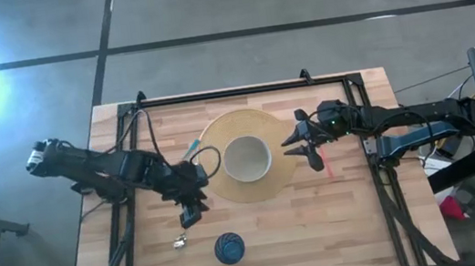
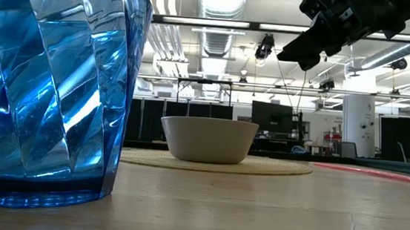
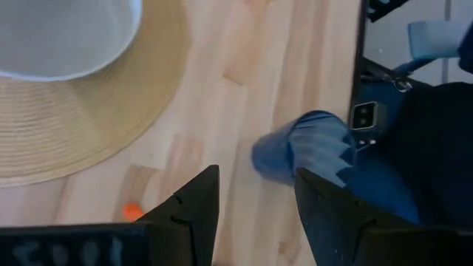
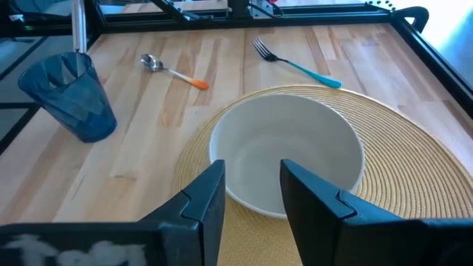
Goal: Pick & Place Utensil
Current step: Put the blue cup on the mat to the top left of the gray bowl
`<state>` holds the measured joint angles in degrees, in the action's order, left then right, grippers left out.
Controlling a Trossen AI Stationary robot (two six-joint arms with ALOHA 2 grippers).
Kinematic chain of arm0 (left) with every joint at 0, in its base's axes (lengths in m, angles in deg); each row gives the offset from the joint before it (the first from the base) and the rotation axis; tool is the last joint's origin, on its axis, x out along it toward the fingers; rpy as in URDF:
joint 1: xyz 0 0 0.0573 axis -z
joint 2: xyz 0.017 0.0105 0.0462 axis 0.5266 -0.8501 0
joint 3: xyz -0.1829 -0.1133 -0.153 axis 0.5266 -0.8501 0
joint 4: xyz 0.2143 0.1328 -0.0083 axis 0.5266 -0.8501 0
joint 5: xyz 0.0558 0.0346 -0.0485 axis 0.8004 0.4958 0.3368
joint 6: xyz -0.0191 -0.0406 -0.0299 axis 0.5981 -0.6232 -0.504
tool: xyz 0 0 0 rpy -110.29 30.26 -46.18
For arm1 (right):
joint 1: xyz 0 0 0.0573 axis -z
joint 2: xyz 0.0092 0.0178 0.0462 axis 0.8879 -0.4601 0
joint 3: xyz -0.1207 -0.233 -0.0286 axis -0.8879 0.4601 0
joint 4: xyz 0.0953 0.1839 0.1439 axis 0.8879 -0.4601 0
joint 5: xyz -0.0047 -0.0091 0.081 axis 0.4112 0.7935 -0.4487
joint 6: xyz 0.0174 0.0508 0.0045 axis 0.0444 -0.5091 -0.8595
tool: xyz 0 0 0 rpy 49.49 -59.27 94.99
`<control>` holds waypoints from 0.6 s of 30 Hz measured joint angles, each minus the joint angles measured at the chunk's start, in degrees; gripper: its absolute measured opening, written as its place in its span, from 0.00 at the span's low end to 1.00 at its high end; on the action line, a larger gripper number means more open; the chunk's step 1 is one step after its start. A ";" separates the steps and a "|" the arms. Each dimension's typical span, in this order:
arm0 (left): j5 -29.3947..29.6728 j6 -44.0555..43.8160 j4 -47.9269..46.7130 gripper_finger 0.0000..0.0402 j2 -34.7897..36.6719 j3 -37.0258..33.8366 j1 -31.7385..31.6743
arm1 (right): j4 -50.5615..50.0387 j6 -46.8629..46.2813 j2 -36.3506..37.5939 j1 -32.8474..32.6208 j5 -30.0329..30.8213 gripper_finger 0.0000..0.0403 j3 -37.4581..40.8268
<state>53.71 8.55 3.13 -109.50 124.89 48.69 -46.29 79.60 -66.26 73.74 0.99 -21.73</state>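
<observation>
Blue cup [image 2: 47,86] fills the left of the low view, cut off at top. Woven mat [image 1: 219,133] mid-table holds bowl [image 1: 246,158]. Left gripper [image 1: 194,207], empty, fingers apart, near spoon [image 4: 171,71]. Right gripper [image 1: 298,143] empty, parted beside mat. Fork [image 4: 294,61] just left of mat. No writing readable.

High view: the whole bench [image 1: 260,231] is seen from straight above.
Low view: set at bench height, close behind the blue cup [image 2: 47,86].
Wrist views: pointed down at the bench.
Shared: the white bowl [image 1: 246,158] is seen in all four.

Left tool [image 1: 193,203] and right tool [image 1: 299,140] both hover with fingers parted, empty.
</observation>
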 joint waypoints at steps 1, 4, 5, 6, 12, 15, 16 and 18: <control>0.00 0.00 0.35 0.42 -0.51 0.60 0.44 | 0.02 -0.02 0.00 0.00 0.00 0.30 0.00; -0.24 -0.16 -0.08 0.42 -2.66 2.51 1.56 | 0.02 -0.02 0.00 0.00 0.00 0.29 0.00; -0.60 -0.27 0.01 0.42 -3.43 3.35 1.96 | 0.00 -0.02 0.00 0.00 0.00 0.28 0.00; -1.01 -0.33 0.11 0.42 -4.19 4.09 2.40 | 0.00 -0.02 0.00 0.00 -0.01 0.28 0.00; -1.33 0.97 -0.05 0.42 -10.00 7.03 4.30 | -0.03 -0.02 0.00 0.00 0.00 0.25 0.04; -1.31 1.38 -1.51 0.42 -12.42 8.27 4.64 | -0.03 -0.02 0.00 0.00 0.00 0.24 0.09; -1.31 1.40 -2.24 0.42 -13.23 8.61 4.70 | -0.05 0.00 0.00 0.00 -0.02 0.23 0.09; -1.28 1.40 -3.36 0.42 -14.80 9.16 4.83 | -0.05 0.04 0.00 0.01 -0.01 0.23 0.09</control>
<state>52.43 9.95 -0.23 -124.30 134.05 53.52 -46.33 79.64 -66.26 73.75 0.98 -21.64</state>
